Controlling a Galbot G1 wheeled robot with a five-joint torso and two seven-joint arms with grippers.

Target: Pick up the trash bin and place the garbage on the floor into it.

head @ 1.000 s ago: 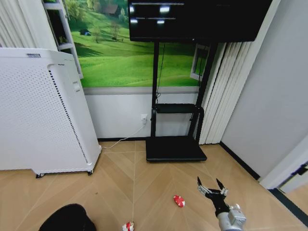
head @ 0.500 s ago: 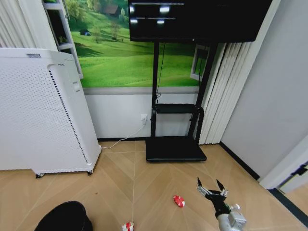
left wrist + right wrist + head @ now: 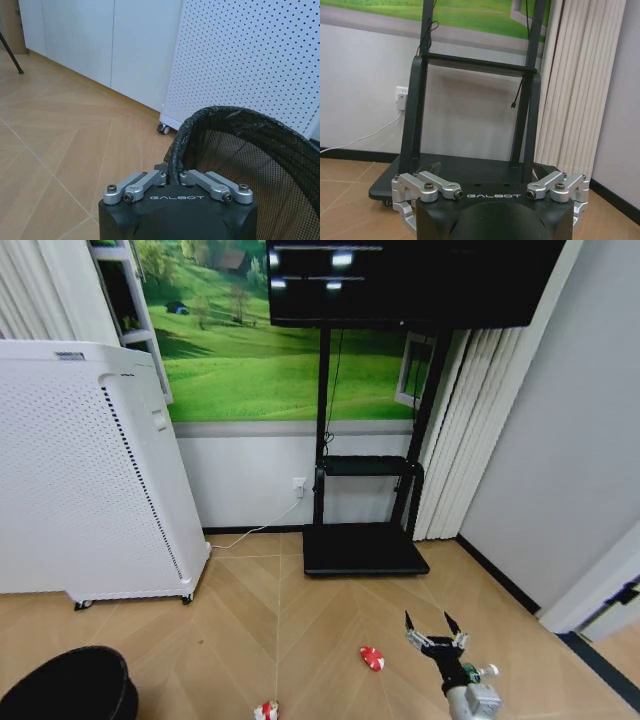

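The trash bin (image 3: 65, 685), a black mesh wastebasket, shows at the lower left of the head view. In the left wrist view my left gripper (image 3: 173, 172) is shut on the bin's rim (image 3: 220, 112), with the mesh wall running off to one side. Two pieces of red-and-white garbage lie on the wood floor: one (image 3: 372, 658) just left of my right gripper, the other (image 3: 266, 710) nearer me at the bottom edge. My right gripper (image 3: 433, 632) hovers low over the floor, open, with nothing between its fingers.
A large white perforated appliance on casters (image 3: 80, 470) stands at the left, close beside the bin (image 3: 250, 60). A black TV stand (image 3: 365, 545) with a low base (image 3: 470, 170) stands ahead against the wall. Curtains (image 3: 470, 430) and a grey wall close the right side.
The bin has moved left and a little higher in the head view. My right gripper has edged slightly left. The two pieces of garbage have stayed put.
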